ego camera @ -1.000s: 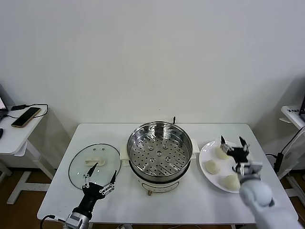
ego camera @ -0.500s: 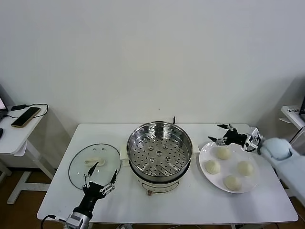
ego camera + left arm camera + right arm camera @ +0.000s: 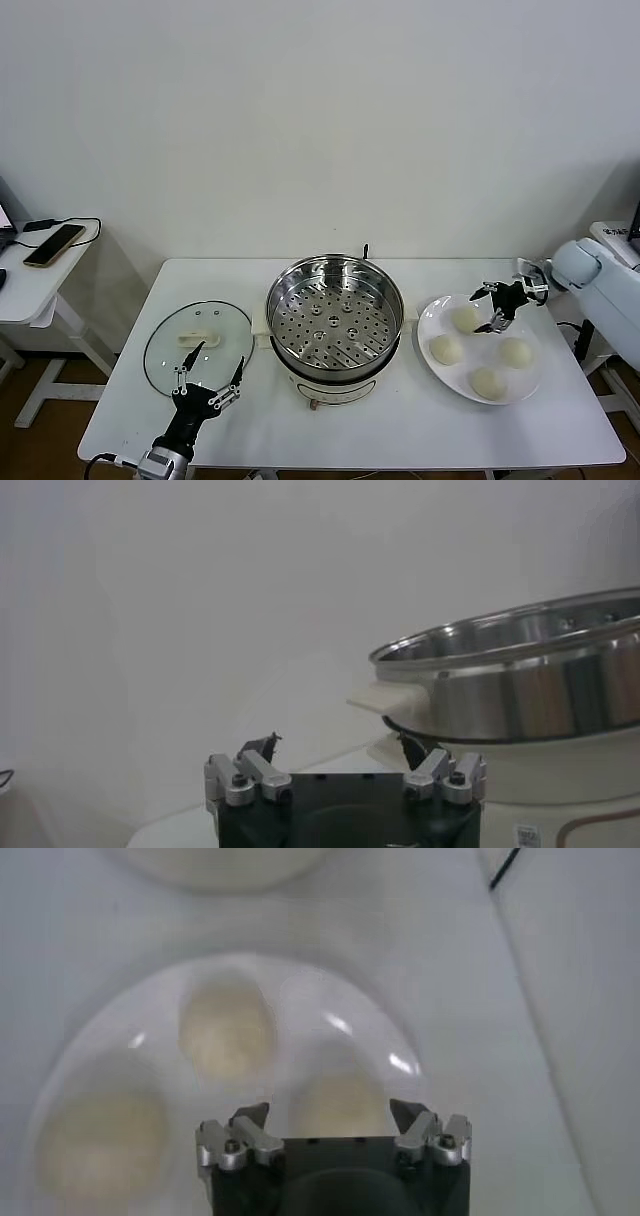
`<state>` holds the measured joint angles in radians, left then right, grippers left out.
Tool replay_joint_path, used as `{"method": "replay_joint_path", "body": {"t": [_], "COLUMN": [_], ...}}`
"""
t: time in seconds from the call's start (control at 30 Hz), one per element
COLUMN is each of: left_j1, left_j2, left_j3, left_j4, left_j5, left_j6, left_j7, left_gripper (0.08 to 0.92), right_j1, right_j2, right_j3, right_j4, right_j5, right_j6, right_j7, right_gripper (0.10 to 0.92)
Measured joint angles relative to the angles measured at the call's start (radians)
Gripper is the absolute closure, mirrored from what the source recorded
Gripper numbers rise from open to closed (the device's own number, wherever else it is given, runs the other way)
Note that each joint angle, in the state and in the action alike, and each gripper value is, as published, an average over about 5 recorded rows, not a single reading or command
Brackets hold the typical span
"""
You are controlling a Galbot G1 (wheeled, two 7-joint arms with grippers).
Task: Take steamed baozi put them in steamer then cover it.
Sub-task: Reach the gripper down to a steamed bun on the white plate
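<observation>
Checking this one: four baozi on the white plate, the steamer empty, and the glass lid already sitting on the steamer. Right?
Not quite. The glass lid is not on the steamer; it lies flat on the table to the robot's left of it, as the head view shows. The rest holds: four baozi sit on the white plate and the steamer's perforated tray is bare.

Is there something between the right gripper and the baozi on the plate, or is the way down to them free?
Nothing visible blocks it. The right gripper hangs open over the white plate, above the baozi lying uncovered. The steamer beside it is open; its cover lies on the table.
</observation>
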<state>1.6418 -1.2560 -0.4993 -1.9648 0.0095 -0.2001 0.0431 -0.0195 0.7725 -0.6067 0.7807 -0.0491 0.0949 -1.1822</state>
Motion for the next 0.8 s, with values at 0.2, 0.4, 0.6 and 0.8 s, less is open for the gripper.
{"method": "replay_joint_path", "body": {"t": [0.2,0.4,0.6,0.8], "left_j1": [-0.002,-0.003,-0.002,0.0], "left_j2": [0.001,0.002,0.002,0.001], "left_j3": [0.001,-0.001,-0.001,-0.001], "left_j4": [0.006,0.012,0.014,0.014], "left_j5": [0.001,0.002,0.002,0.002], "left_j6": [-0.001,-0.004,-0.009,-0.01], "left_j7": [-0.001,-0.002,-0.002,-0.002], "left_gripper": [0.177,0.177,0.177,0.177], "right_j1": [0.032,0.044,0.047,0.048], "right_j2": [0.066,0.118,0.15,0.164], "right_j3": [-0.03,-0.051,-0.058,-0.06], "right_j4": [-0.076,-0.13,-0.163,-0.176], "right_j5": [-0.063,-0.113,-0.153,-0.175], "right_j6": [0.021,0.045,0.065,0.077], "right_j7": [0.0,0.004,0.008,0.013], "right_gripper": [0.203,0.203,0.203,0.222]}}
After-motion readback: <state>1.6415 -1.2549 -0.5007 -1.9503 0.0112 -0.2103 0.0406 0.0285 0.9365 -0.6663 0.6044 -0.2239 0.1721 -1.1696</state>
